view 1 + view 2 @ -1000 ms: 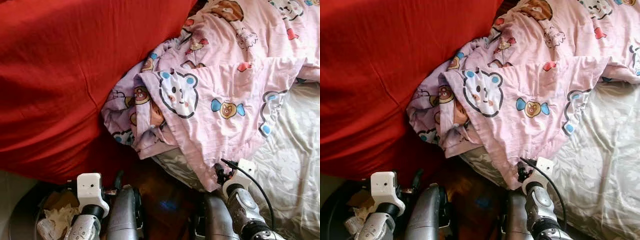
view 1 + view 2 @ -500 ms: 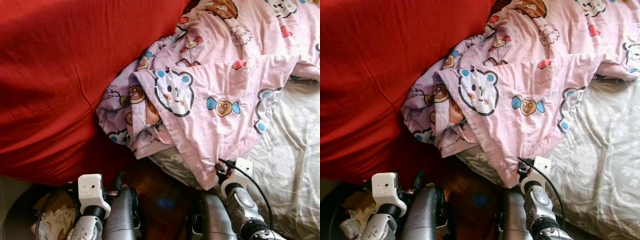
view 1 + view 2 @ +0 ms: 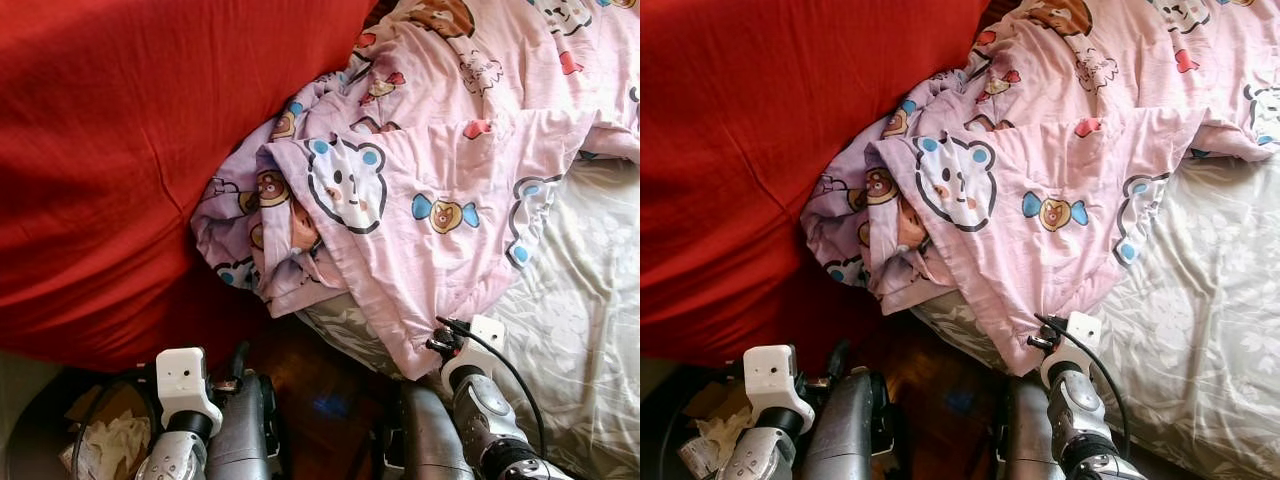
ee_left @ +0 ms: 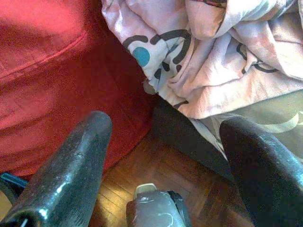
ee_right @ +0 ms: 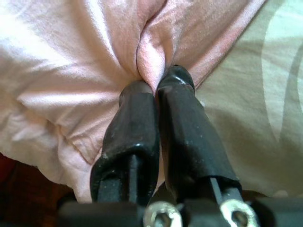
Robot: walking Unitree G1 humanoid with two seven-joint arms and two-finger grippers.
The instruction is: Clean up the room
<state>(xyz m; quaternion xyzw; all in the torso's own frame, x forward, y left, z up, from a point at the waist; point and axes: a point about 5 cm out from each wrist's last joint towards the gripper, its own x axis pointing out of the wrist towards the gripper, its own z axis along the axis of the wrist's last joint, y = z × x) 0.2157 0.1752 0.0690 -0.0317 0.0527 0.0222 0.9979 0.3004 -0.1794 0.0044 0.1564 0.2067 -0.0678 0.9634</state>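
Note:
A pink cartoon-print blanket (image 3: 430,200) lies crumpled across a bed with a grey patterned sheet (image 3: 580,300). Its lower corner hangs over the bed's near edge. My right gripper (image 5: 156,82) is shut on a fold of that pink corner, and it also shows at the blanket's hem (image 3: 443,343) in the left eye view. My left gripper (image 4: 165,123) is open, held low over the wooden floor (image 4: 142,175) beside the blanket's bunched end (image 4: 199,61), touching nothing.
A large red cushion (image 3: 120,150) covers the left side and presses against the blanket. A dark bin holding crumpled paper (image 3: 105,445) sits at the lower left by my left arm. Dark wooden floor (image 3: 320,385) shows between cushion and bed.
The whole picture has shifted slightly, so the camera moved. My right gripper stays at the blanket's lower corner and the left arm stays low.

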